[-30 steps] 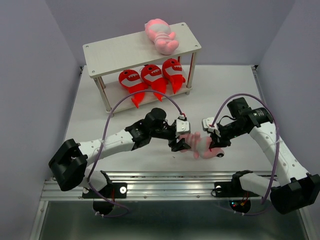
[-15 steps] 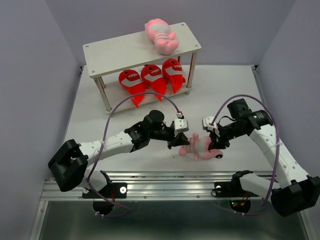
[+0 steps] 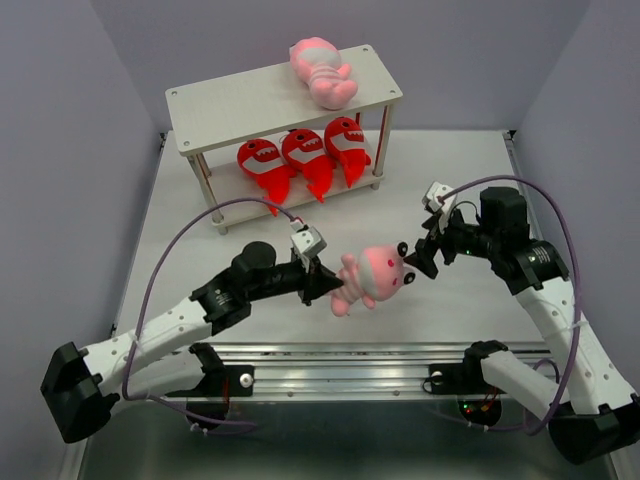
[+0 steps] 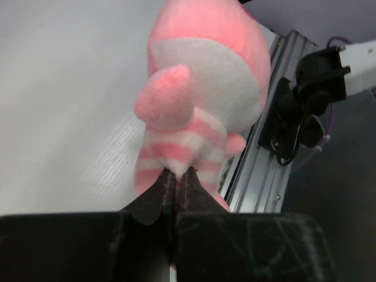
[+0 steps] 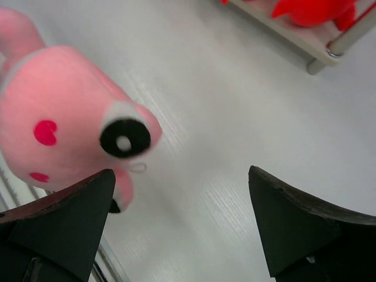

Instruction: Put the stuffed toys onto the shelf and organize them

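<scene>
A pale pink striped stuffed toy hangs above the table's front, with my left gripper shut on its lower body. In the left wrist view the closed fingertips pinch its striped fabric. My right gripper stands open just right of the toy's head, apart from it; the toy's black eye shows left of the gap in the right wrist view. The white shelf stands at the back. Another pink toy lies on its top tier. Three red sharks sit on the lower tier.
The metal rail runs along the table's near edge, with the arm bases mounted on it. Purple cables loop above both arms. The shelf's near right leg and a red shark show at the top of the right wrist view.
My left gripper shut on the pink toy and carried it up and a little left. My right gripper opened, let the toy go and moved up and toward the shelf.
</scene>
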### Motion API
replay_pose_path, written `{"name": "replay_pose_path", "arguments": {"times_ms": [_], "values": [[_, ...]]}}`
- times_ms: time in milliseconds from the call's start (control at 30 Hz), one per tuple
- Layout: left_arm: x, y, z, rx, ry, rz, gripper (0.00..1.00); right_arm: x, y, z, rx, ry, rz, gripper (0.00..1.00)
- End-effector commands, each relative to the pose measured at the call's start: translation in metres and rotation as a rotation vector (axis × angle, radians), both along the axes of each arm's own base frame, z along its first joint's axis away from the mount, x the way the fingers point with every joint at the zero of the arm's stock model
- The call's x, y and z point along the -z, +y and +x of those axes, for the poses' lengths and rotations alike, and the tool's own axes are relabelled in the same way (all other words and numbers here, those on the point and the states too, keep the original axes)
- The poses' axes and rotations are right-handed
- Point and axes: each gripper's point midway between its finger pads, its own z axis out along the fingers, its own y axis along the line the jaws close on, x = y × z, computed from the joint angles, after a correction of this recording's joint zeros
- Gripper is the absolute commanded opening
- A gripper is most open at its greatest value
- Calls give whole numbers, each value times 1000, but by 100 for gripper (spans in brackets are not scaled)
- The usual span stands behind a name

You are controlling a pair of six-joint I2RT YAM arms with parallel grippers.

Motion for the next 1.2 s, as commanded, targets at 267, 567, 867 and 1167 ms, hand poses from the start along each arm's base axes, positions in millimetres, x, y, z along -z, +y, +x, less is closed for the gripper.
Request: {"name": "replay_pose_path", "arguments": {"times_ms": [267,567,867,1167], "values": [[-159,84,36,-516,-22,-378,0,11,-28,50,372,5,165,100],[-273,122,91,-921,75,-654,0,40,-22,31,299,3,242,100],[-313,149,169,-1268,150,-728,0,37,-31,29,327,-49,242,100],[-287,167,238,-1436,278,-678,0,33,-36,27,342,-82,237,100]]}}
